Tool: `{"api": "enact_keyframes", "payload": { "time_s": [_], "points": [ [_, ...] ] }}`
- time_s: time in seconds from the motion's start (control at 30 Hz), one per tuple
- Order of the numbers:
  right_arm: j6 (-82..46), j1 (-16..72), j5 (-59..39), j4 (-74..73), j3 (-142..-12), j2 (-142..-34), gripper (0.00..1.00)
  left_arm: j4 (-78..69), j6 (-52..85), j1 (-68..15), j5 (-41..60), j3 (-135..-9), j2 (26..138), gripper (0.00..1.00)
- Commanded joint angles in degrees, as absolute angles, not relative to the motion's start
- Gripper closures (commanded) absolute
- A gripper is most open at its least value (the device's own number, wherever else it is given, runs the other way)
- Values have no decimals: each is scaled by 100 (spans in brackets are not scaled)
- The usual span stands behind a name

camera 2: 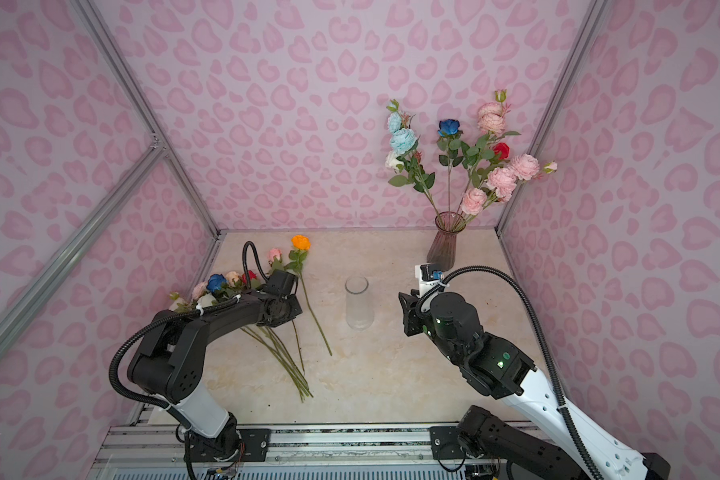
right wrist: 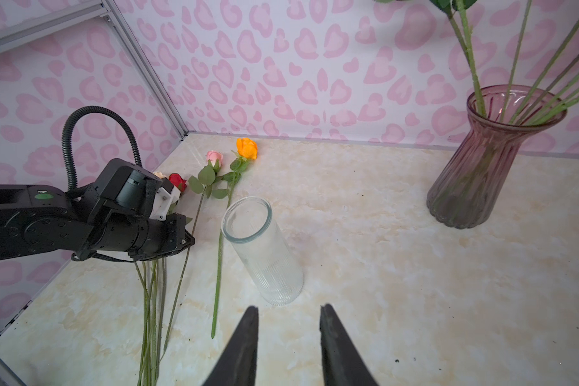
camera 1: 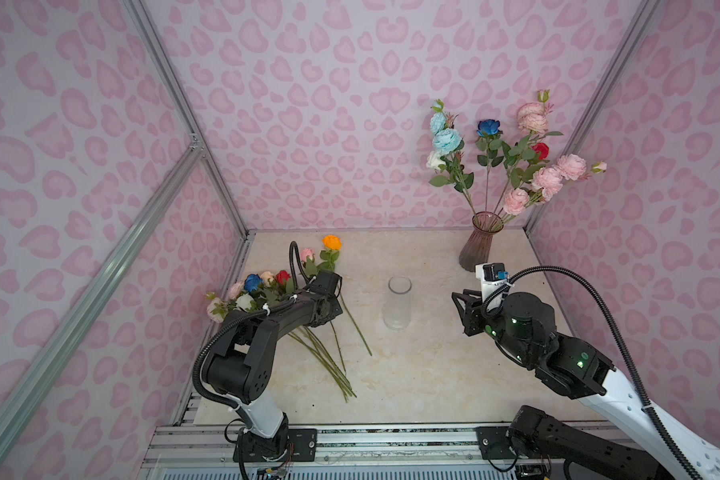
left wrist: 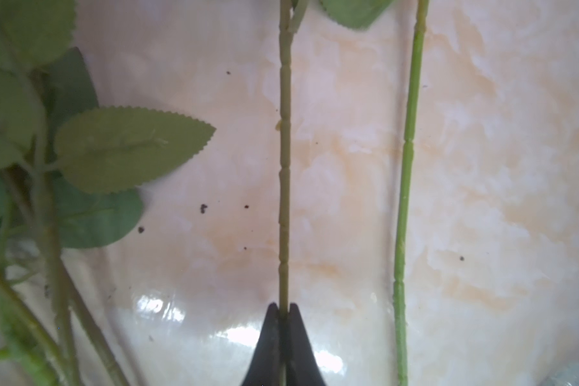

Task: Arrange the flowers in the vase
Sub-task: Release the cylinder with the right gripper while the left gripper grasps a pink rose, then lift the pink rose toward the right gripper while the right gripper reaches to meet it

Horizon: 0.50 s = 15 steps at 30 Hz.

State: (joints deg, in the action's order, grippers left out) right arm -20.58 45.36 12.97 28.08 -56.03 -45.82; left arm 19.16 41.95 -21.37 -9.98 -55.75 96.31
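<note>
Left gripper [left wrist: 284,309] is clamped on 1 stem, that of the pink rose [right wrist: 213,156], lying on the table [camera 1: 433,374] left of the clear vase [right wrist: 263,250]. Lift straight and slowly, sparing the orange rose [right wrist: 246,148] just beside. The held stem's long axis runs front-to-back, head toward the back wall. Right gripper [right wrist: 288,310] gapes empty.

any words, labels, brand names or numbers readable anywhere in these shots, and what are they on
None can be read. The clear ribbed glass vase, the purple glass vase and the pink patterned wall carry no lettering, and no text shows elsewhere.
</note>
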Motion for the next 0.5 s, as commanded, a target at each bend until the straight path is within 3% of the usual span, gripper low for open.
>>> {"api": "enact_keyframes", "payload": {
  "time_s": [0.0, 0.27, 0.47],
  "points": [
    [-2125, 4518, 1182, 2598, -5565, -4525, 67, 2282, 4017, -2279, -1452, -5772, 9195, 97],
    [-2161, 4482, 973, 2475, -5634, -4722, 67, 2424, 4032, -2333, -1683, -5863, 7450, 97],
    [-2168, 4482, 184, 1918, -5630, -5007, 63, 613, 2119, -3158, -116, -5345, 5901, 97]
  ]
}}
